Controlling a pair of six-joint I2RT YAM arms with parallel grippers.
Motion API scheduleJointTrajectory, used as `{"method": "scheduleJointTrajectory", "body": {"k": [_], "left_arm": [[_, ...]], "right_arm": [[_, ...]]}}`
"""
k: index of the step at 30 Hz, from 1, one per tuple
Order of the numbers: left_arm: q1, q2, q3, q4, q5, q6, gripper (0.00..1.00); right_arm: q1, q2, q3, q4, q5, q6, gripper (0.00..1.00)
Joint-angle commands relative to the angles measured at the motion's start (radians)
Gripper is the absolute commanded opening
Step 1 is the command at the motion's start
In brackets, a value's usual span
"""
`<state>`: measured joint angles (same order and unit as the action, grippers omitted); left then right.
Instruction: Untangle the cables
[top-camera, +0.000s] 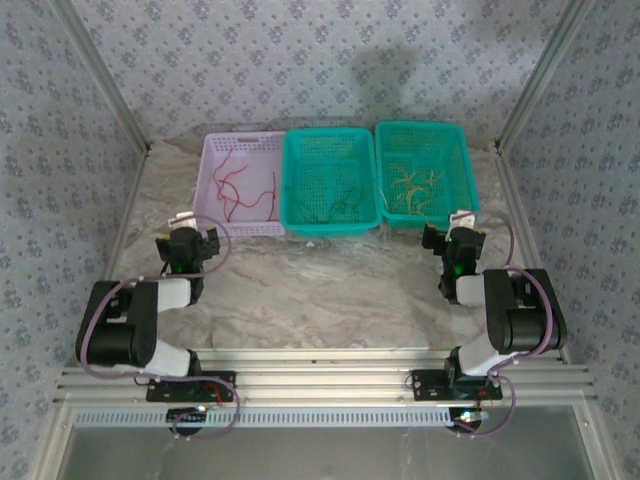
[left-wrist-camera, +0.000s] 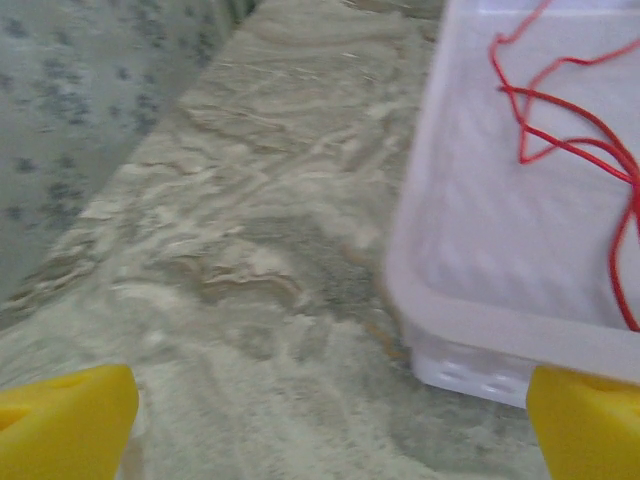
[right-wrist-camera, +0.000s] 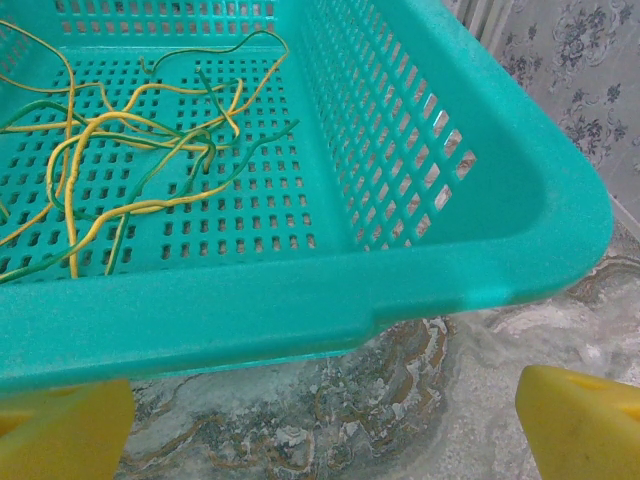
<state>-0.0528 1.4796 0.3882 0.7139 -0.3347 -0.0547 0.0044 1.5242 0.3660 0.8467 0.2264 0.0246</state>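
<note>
Cables (top-camera: 238, 190) thin, red, green and yellow, tangled

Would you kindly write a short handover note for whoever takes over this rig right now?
Left pincer: open, empty, by the lavender basket's near corner.
Right pincer: open, empty, facing the right teal basket's near rim.
Red cables lie in the lavender basket, green cables in the middle teal basket, yellow cables mixed with green strands in the right one.
Done: cables binned roughly by colour.
Left: the yellow-green bundle looks tangled; separate it.
</note>
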Motion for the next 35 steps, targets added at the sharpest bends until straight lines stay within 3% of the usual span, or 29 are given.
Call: {"method": "scheduleJointTrajectory", "body": {"k": [1,3,25,35], "left_arm": [[0.032,0.067,0.000,0.172,0.106,0.009,1.00],[0.040,0.052,0.016,0.110,0.122,-0.001,1.00],[0.038,0.054,0.008,0.134,0.121,0.004,1.00],[0.057,0.053,0.010,0.127,0.174,0.000,1.00]], "right_arm": [[-0.002,0.001,-0.003,0.025,-0.006,-0.020,1.00],[-0.003,0.001,-0.004,0.025,-0.006,-0.020,1.00],[-0.002,0.001,-0.003,0.025,-0.006,-0.020,1.00],[-0.003,0.001,-0.003,0.023,-0.007,-0.020,1.00]]}}
